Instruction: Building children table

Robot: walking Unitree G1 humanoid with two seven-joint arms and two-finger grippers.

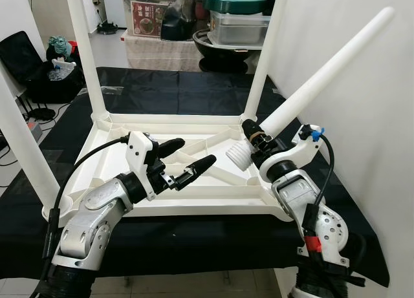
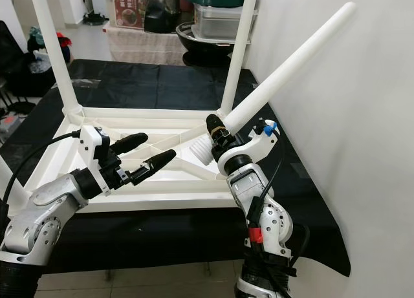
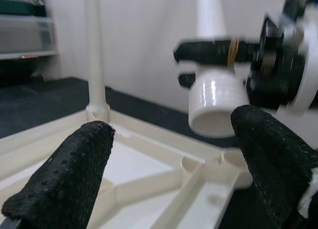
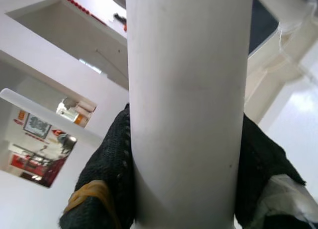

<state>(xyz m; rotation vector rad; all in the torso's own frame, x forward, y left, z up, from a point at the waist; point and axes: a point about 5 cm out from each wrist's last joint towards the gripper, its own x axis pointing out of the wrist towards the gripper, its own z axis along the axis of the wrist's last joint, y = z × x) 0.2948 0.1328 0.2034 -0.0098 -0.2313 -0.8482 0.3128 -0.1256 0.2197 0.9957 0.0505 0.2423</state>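
Both end effectors work over the upturned tabletop [image 1: 194, 188] on the black desk [image 1: 162, 91]; left end effector [image 1: 187, 161] gapes wide, empty; right end effector [image 1: 259, 139] clamps the loose leg [image 1: 323, 72] above the near right corner; tilt it upright, seat its threaded end [image 1: 238, 156] in the socket; wall crowds right, room leftward.

Silver arms, black-fingered left end effector [image 1: 184, 161], black cables

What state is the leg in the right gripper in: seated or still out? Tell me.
Out. The right gripper holds the white leg tilted, its threaded end in the air above the upturned tabletop, not in a corner socket.
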